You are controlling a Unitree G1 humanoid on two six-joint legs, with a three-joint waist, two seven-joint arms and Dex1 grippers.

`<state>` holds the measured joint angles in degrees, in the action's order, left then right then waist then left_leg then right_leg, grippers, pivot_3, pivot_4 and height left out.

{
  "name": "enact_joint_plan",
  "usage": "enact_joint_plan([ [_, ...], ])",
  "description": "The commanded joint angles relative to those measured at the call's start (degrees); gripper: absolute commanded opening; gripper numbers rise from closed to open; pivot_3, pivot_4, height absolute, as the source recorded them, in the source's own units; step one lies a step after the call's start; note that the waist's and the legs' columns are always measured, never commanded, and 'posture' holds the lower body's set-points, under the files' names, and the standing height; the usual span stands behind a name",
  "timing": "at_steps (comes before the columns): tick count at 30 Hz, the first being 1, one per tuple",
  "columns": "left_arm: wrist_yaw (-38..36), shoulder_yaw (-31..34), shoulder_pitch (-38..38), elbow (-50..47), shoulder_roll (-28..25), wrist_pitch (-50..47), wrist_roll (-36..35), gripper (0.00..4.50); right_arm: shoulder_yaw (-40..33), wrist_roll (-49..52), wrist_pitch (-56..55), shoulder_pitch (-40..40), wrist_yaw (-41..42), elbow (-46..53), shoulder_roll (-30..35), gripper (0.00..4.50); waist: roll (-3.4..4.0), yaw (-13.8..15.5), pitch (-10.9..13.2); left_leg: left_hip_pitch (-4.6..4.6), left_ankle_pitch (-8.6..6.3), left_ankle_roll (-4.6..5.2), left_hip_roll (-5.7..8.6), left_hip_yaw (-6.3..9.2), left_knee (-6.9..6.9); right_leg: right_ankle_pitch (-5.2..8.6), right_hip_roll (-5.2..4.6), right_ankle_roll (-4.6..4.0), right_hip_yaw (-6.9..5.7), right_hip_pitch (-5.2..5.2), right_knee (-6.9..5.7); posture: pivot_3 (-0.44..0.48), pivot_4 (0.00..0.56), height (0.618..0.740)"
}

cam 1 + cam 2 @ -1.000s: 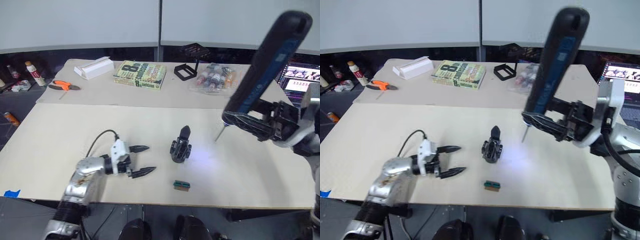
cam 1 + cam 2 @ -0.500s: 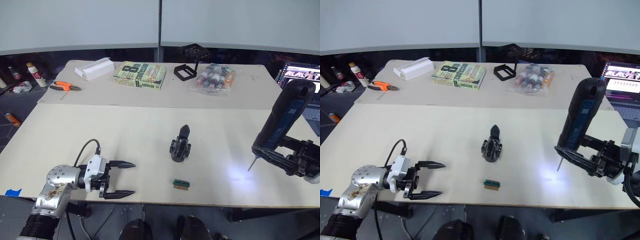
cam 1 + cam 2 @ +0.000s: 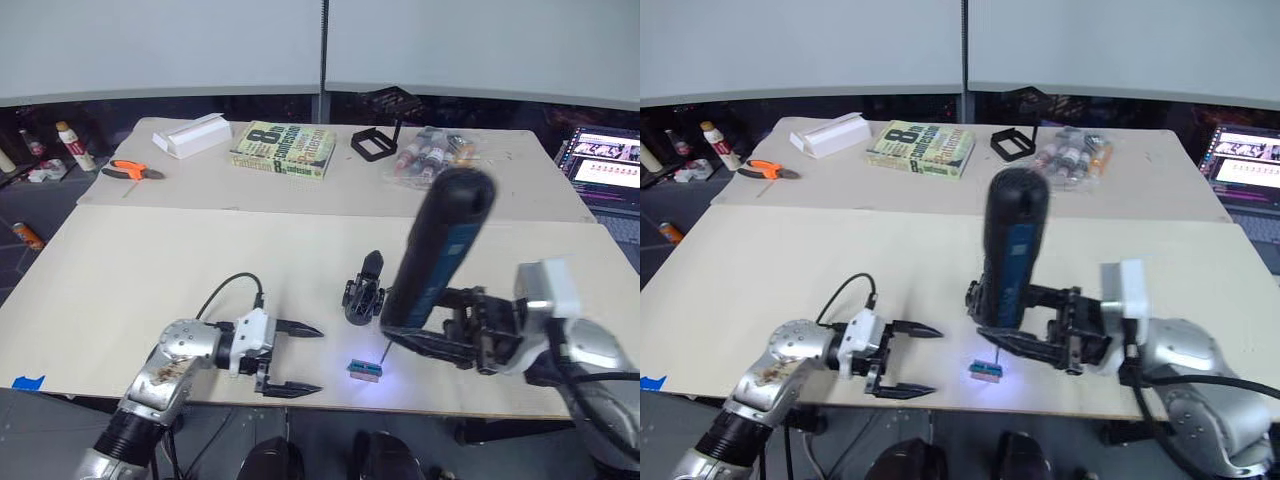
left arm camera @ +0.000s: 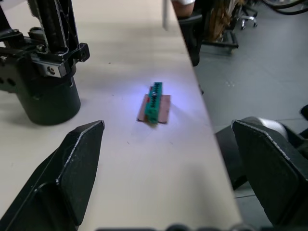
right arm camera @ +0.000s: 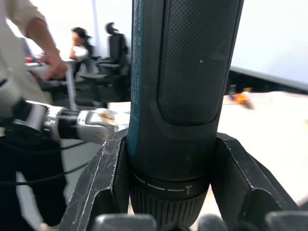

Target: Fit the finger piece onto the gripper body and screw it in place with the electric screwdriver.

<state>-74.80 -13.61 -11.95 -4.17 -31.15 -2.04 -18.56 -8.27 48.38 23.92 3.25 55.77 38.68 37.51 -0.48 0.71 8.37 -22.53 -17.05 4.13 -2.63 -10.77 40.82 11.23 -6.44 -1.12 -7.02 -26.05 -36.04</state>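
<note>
- I am seeing the right gripper clamping the electric screwdriver near-upright at centre frame, its lit bit tip just above the small green-and-brown block.
- The gripper body is standing on the table at centre, just left of the screwdriver.
- The left gripper is hovering at lower left, fingers spread wide, holding nothing.
- I cannot pick out the finger piece.

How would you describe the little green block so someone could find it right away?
On the near beige table, look by the front edge, just in front of the gripper body. The green block lies there, lit bluish under the electric screwdriver tip; it alone is green among black parts.
</note>
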Motion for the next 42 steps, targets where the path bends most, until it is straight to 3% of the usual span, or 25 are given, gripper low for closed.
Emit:
enact_joint_plan([
  [1,2.3,-2.3,-1.6,0.8,1.9,0.1,2.5,4.48,2.8,-2.7,-3.5,1.9,0.0,-0.2,-2.0,1.93,0.0,0.0,0.0,0.0,0.0,0.0,0.0,0.0,0.01,0.0,0.01,0.0,-0.01,0.0,-0.01,0.0,0.15,0.74],
  [9,4.2,-8.3,-4.6,5.9,6.5,1.2,7.5,4.48,7.8,-9.0,-6.6,4.6,0.8,-4.2,-5.4,1.93,0.0,0.1,0.0,0.0,0.01,0.0,0.02,-0.01,0.06,0.0,0.03,0.01,-0.04,0.01,-0.04,0.0,0.15,0.74],
  [20,5.2,-8.7,-4.7,12.4,8.7,5.6,9.4,4.48,7.1,-9.5,-7.3,4.5,2.3,-5.0,-5.0,1.93,0.0,0.1,0.0,0.1,0.01,0.02,0.02,0.0,0.12,0.0,-0.01,0.01,-0.03,0.12,-0.06,0.0,0.15,0.74],
  [42,4.1,-9.0,-5.2,8.9,9.0,2.1,7.8,4.48,6.3,-11.2,-10.2,1.9,4.9,-7.4,-4.6,1.93,0.0,0.1,0.0,0.21,-0.03,0.08,0.02,0.04,0.12,-0.01,-0.03,0.03,-0.04,0.3,-0.04,0.0,0.15,0.74],
])
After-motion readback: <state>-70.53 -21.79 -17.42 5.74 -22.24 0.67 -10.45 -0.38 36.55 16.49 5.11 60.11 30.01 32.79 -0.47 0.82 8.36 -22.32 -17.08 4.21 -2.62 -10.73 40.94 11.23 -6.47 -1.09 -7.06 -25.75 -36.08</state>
